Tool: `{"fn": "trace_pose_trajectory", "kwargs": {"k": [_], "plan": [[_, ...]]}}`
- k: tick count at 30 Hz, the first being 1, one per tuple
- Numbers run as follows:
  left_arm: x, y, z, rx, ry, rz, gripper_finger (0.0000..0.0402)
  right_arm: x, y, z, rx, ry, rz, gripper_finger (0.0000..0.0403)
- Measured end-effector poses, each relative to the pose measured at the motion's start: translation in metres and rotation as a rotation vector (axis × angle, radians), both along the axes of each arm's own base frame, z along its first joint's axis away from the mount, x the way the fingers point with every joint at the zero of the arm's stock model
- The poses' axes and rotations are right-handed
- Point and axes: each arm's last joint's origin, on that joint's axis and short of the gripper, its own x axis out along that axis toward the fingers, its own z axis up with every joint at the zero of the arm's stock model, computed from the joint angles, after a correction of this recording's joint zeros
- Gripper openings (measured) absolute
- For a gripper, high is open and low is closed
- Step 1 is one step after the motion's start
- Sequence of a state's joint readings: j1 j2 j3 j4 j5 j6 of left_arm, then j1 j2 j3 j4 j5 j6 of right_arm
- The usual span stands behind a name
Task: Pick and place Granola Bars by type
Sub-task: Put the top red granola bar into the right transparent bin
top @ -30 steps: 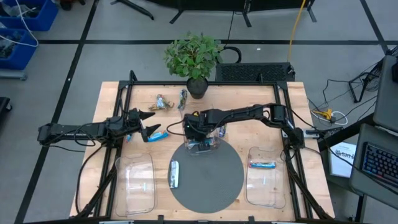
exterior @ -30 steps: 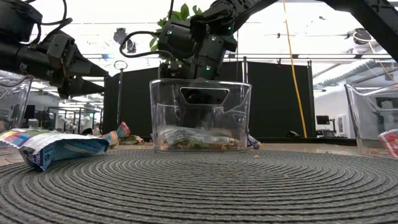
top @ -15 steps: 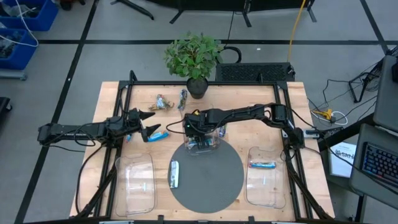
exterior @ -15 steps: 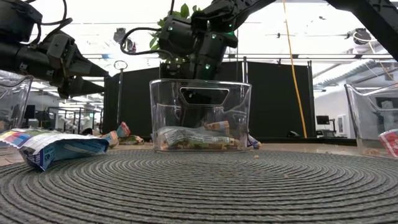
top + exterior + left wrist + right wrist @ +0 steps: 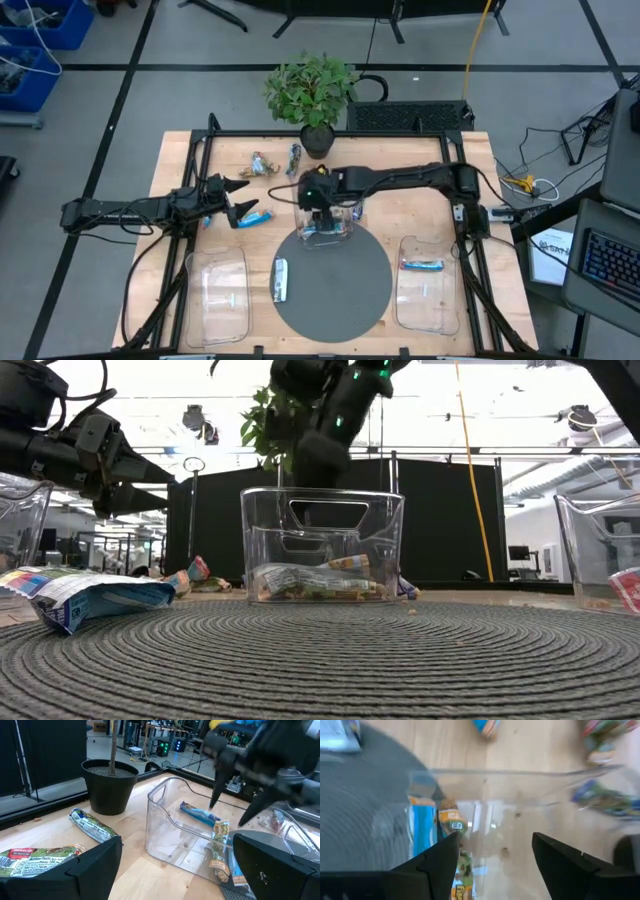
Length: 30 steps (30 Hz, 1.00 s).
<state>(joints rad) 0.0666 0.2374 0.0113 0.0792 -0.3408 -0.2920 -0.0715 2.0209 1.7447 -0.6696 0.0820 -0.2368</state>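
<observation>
A clear tray (image 5: pixel 326 226) stands at the mat's far edge and holds several granola bars (image 5: pixel 315 582), one blue (image 5: pixel 422 831) and some brown-gold (image 5: pixel 451 817). My right gripper (image 5: pixel 318 195) hangs open above this tray, nothing between its fingers (image 5: pixel 492 865). My left gripper (image 5: pixel 238 198) waits open at the table's left, beside a blue bar (image 5: pixel 251 215) that lies flat on the wood. Another bar (image 5: pixel 280 280) lies on the mat. Two more bars (image 5: pixel 262 165) (image 5: pixel 293 158) lie near the plant pot.
A round grey mat (image 5: pixel 335 300) covers the table's near middle. A clear tray (image 5: pixel 218 290) stands near left. A second tray (image 5: pixel 428 285) stands near right with a bar (image 5: pixel 420 264) in it. A potted plant (image 5: pixel 312 95) is at the far edge.
My right gripper has opened inside the centre tray and let go of a brown-gold bar, which now lies on the bars in the tray. It has then risen straight up, clear of the tray's rim.
</observation>
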Motion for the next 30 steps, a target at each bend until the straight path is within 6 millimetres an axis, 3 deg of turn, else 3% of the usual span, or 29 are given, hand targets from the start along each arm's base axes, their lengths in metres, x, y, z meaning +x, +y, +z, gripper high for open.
{"fn": "trace_pose_trajectory", "kwargs": {"k": [8, 14, 23, 30], "plan": [[0.000, 0.000, 0.000, 0.000, 0.000, 0.000, 0.0379, -0.015, 0.002, 0.055, 0.045, -0.205, -0.082, 0.0243], [0.000, 0.000, 0.000, 0.000, 0.000, 0.000, 0.0379, -0.020, 0.002, 0.082, 0.089, -0.346, -0.135, 0.0249], [0.000, 0.000, 0.000, -0.067, -0.031, 0.012, 0.0379, -0.018, 0.002, 0.095, 0.125, -0.463, -0.164, 0.0251], [0.001, -0.001, 0.004, -0.012, -0.014, -0.038, 0.0379, -0.017, 0.004, 0.097, 0.114, -0.475, -0.181, 0.0251]]}}
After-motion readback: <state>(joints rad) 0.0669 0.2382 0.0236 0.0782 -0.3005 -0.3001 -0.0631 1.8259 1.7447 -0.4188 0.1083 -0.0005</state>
